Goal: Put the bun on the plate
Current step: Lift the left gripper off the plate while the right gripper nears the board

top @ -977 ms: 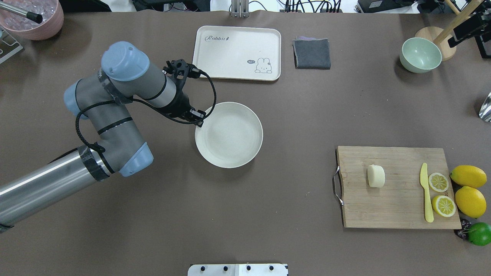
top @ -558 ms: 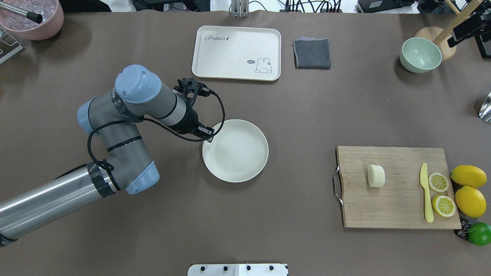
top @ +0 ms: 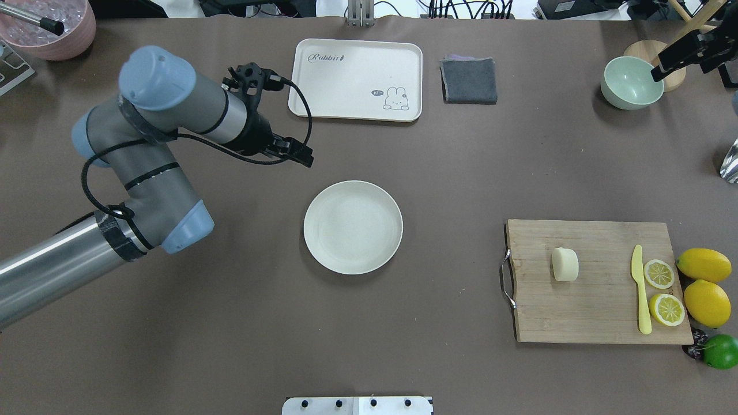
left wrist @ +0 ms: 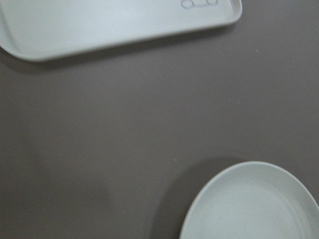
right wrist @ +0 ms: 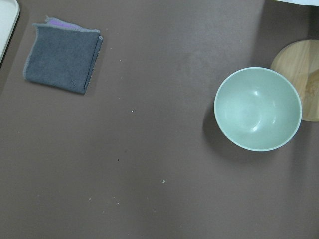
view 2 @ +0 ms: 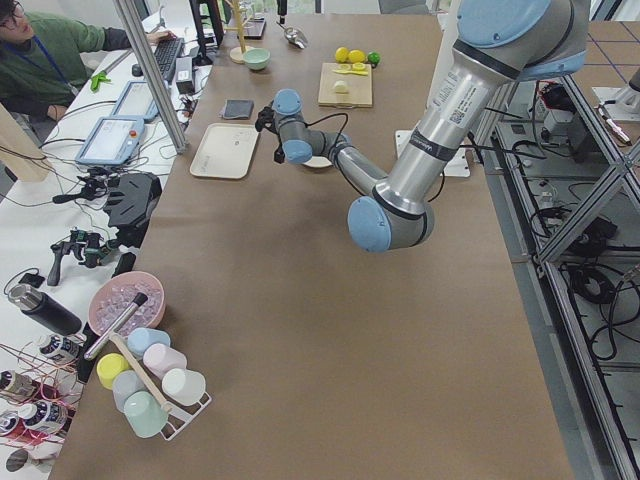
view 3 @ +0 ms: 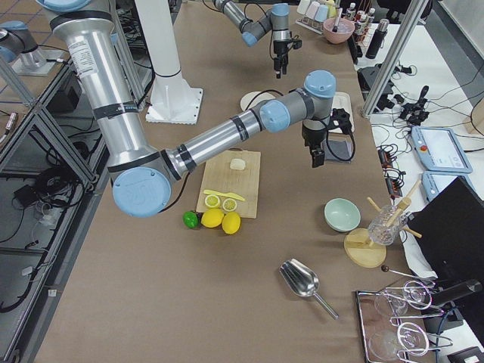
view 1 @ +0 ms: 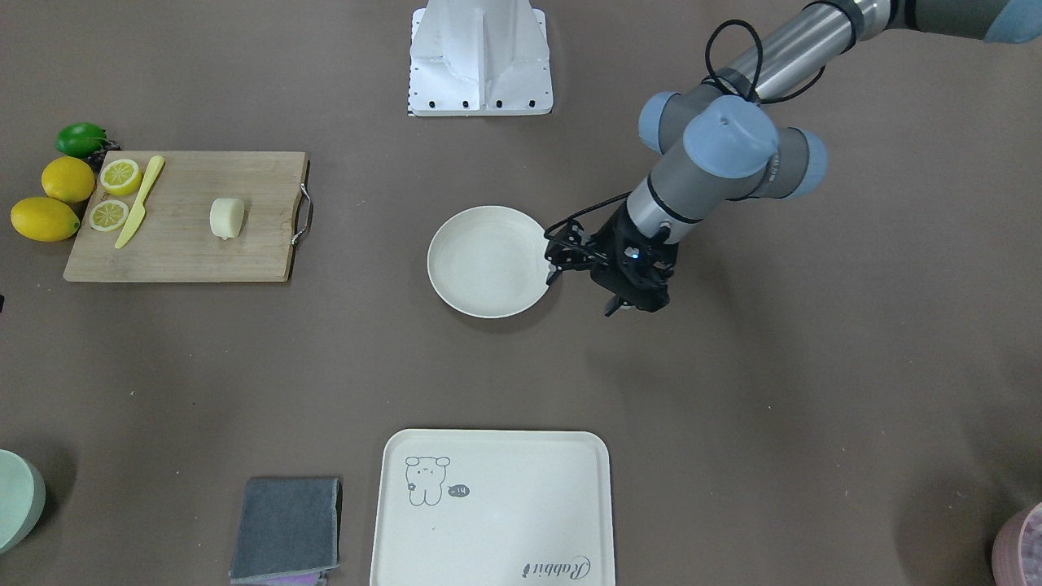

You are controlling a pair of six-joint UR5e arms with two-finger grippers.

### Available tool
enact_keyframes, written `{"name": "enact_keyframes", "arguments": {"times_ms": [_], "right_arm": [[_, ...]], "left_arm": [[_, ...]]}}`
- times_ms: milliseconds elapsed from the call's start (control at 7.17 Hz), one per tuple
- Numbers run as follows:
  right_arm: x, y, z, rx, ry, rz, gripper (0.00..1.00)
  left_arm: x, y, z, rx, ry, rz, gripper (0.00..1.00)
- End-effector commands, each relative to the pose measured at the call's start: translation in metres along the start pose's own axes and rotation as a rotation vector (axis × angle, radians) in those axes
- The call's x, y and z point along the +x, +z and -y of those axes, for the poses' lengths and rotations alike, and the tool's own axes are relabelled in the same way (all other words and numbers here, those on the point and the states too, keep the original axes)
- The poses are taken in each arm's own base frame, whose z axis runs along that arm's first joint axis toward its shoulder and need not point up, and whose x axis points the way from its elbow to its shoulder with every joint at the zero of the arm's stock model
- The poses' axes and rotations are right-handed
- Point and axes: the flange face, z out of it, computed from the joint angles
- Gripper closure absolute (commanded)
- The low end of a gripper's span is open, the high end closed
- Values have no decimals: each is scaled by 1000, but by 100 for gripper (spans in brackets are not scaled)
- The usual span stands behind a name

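Observation:
The bun (top: 565, 264) is a pale cream lump lying on the wooden cutting board (top: 576, 311) at the right, also visible as the bun (view 1: 226, 218). The plate (top: 353, 253) is round, cream-white and bare, and it rests flat mid-table; its rim (left wrist: 219, 184) shows in the left wrist view. My left gripper (top: 302, 157) hovers apart from the plate, off its far-left side, open and holding nothing. My right gripper (top: 658, 73) hangs at the far right above the green bowl; it is open and holding nothing.
A cream tray (top: 356, 79) with a rabbit drawing and a grey cloth (top: 469, 80) lie at the back. A green bowl (top: 632, 82) stands far right. A yellow knife (top: 640, 288) and lemon slices (top: 659, 274) lie on the board; whole lemons (top: 704, 265) and a lime (top: 720, 351) sit by it.
The left gripper dragged the plate toward the robot and slightly right, then let go and moved up and back-left. The right gripper moved in over the green bowl.

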Motion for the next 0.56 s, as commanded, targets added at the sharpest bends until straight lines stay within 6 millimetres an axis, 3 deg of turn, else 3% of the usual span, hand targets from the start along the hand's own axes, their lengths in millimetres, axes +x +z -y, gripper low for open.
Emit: {"name": "enact_keyframes", "arguments": {"times_ms": [0, 140, 279, 419], "right_arm": [[-56, 37, -15, -67, 18, 39, 0], [-75, 48, -28, -90, 29, 48, 0], [-91, 60, -52, -122, 29, 57, 0], [-91, 76, -79, -166, 29, 54, 0]], "left_arm": [[-85, -92, 53, 55, -24, 20, 3], [-125, -125, 66, 75, 22, 55, 3], [-147, -142, 73, 68, 40, 99, 3], [-159, -155, 78, 76, 47, 122, 3]]}}
